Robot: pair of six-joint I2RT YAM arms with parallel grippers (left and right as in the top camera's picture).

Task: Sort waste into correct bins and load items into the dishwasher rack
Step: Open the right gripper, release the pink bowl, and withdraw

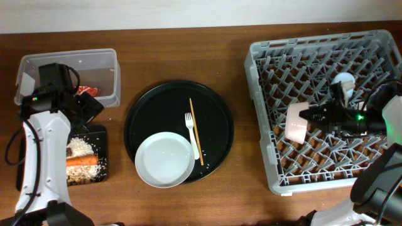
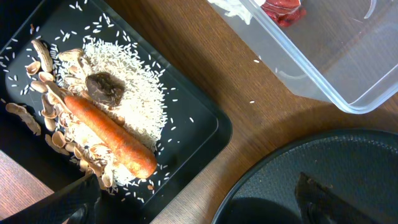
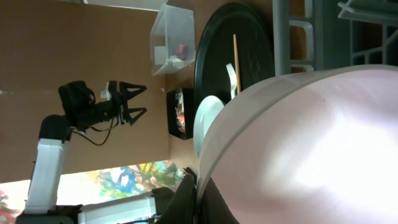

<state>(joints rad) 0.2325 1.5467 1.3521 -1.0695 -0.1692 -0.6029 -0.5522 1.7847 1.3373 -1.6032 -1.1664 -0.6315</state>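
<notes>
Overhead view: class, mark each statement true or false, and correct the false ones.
1. The carrot lies in the shallow black tray. True.
2. The right gripper is shut on the pink bowl at the dishwasher rack. True.
3. The white plate stands in the dishwasher rack. False: the white plate lies on the round black tray.
4. The red wrapper lies on the round black tray. False: the red wrapper is in the clear tub.
</notes>
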